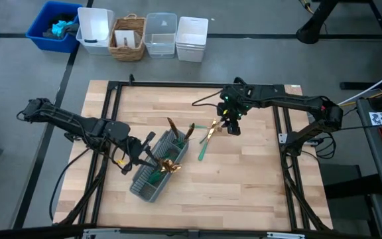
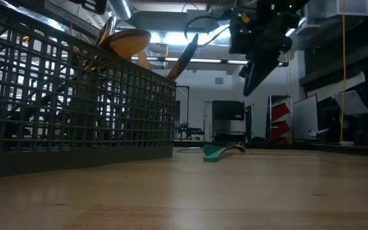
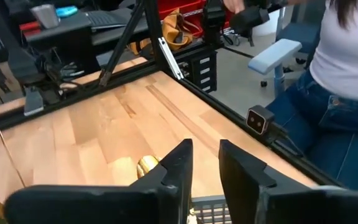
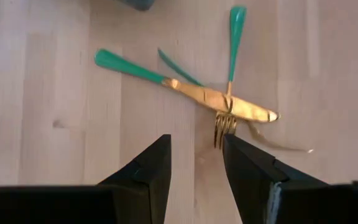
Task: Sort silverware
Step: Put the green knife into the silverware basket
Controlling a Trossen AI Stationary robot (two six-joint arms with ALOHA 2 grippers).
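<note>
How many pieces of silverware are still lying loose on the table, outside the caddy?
3, crossed beneath the right gripper: a knife and a fork over it. A third green-handled piece lies underneath.

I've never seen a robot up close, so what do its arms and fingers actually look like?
Two slim, dark, jointed arms with black cables along them. The right gripper has small green lights glowing above it. Each ends in two flat, dark, wedge-shaped fingers, like the left gripper.

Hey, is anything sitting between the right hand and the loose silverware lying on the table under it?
Nothing visible. The right hand, open, hangs directly over the crossed gold-headed, green-handled knife and fork on the bare wooden table, with only air between. The fork lies across the knife.
</note>
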